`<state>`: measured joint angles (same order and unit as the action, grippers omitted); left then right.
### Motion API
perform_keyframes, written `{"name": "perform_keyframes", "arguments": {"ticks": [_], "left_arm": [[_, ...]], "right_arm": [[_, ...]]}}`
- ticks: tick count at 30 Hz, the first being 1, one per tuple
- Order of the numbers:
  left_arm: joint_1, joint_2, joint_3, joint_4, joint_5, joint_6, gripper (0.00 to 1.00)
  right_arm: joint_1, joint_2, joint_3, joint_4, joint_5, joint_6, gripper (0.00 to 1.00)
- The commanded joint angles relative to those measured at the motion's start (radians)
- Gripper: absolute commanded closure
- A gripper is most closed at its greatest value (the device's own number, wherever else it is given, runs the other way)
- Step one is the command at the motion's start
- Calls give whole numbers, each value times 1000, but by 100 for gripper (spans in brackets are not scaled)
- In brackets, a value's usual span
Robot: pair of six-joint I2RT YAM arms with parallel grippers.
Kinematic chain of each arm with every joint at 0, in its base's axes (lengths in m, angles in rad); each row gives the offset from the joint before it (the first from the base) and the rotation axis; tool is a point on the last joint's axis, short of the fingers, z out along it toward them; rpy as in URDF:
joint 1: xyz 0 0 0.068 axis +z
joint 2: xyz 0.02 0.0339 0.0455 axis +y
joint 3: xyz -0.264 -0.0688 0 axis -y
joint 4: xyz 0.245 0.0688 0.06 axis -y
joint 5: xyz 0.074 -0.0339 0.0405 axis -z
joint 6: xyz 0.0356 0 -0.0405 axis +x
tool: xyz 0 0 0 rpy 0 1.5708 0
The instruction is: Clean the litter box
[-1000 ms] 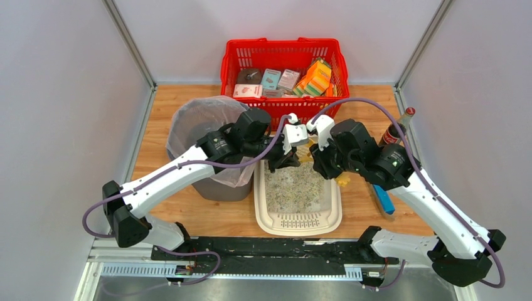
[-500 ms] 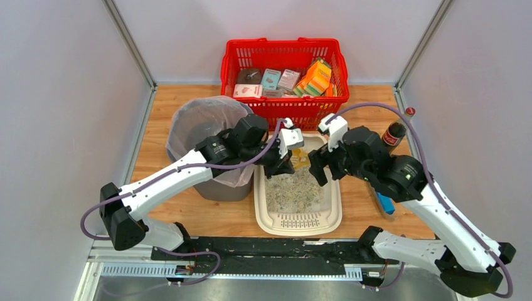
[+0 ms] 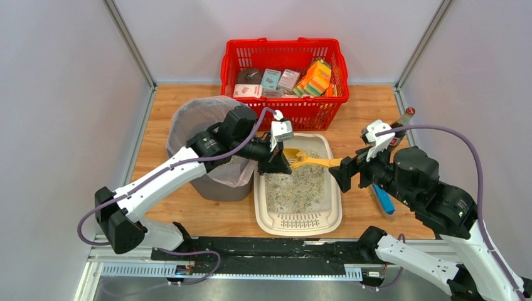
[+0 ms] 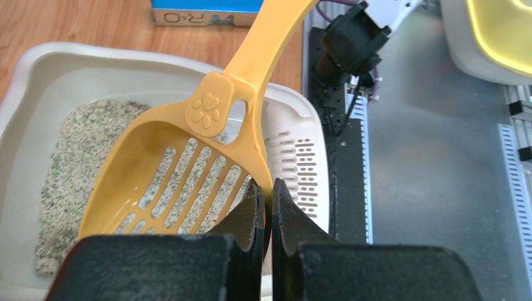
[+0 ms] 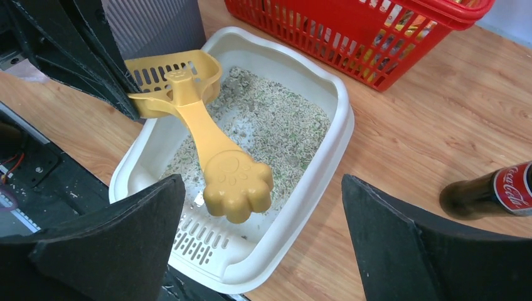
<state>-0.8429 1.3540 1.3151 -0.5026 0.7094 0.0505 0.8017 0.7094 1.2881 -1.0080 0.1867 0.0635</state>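
Observation:
The cream-white litter box (image 3: 300, 222) lies on the table's near middle, with grey-white granules (image 5: 276, 125) inside and a slotted grate (image 4: 300, 164) at its near end. A yellow slotted scoop (image 3: 302, 158) hangs over its far part, with its paw-shaped handle end (image 5: 238, 183) pointing right. My left gripper (image 3: 276, 160) is shut on the rim of the scoop's bowl (image 4: 169, 182). My right gripper (image 3: 351, 174) stands wide open just right of the handle end, and its fingers (image 5: 128, 235) touch nothing.
A grey bin with a clear bag (image 3: 202, 128) stands left of the litter box. Behind it is a red mesh basket (image 3: 283, 42) holding several packets. A cola bottle (image 3: 395, 132) and a blue object (image 3: 383, 199) are on the right, near my right arm.
My right gripper has opened, let go of the scoop handle and drawn back to the right. My left gripper stays shut on the scoop bowl and has shifted slightly left.

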Motion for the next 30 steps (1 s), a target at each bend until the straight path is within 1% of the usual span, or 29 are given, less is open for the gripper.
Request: {"name": "perform_keyframes", "arguments": {"ticks": [1, 5, 7, 8, 9, 11, 12, 15, 20, 26, 29, 30], "left_arm": [[16, -56, 4, 18, 150, 12, 100], [16, -64, 3, 6, 162, 23, 100], [15, -66, 3, -2, 160, 26, 100], [16, -64, 1, -5, 157, 29, 100], [16, -64, 1, -8, 159, 29, 100], [16, -61, -2, -8, 165, 29, 100], [16, -59, 1, -8, 167, 29, 100], [16, -61, 1, -8, 162, 29, 100], [18, -66, -4, -2, 156, 28, 100], [19, -69, -4, -1, 153, 28, 100], [18, -70, -7, 3, 150, 26, 100], [19, -70, -7, 4, 151, 25, 100]], "right_arm": [[-2, -11, -12, 95, -70, 4, 0], [-4, -5, -33, 143, -134, -1, 3], [-4, -1, -45, 172, -165, -2, 6], [-2, -1, -50, 181, -211, -4, 7], [-2, 1, -56, 202, -225, -2, 11], [-4, 5, -67, 215, -256, 1, 14], [-2, 9, -70, 224, -260, 1, 19], [-4, 16, -82, 238, -285, 7, 26], [-4, 33, -95, 233, -302, 15, 29], [-2, 42, -108, 230, -305, 18, 29], [-4, 39, -111, 230, -303, 18, 37], [-2, 41, -111, 233, -306, 19, 43]]}}
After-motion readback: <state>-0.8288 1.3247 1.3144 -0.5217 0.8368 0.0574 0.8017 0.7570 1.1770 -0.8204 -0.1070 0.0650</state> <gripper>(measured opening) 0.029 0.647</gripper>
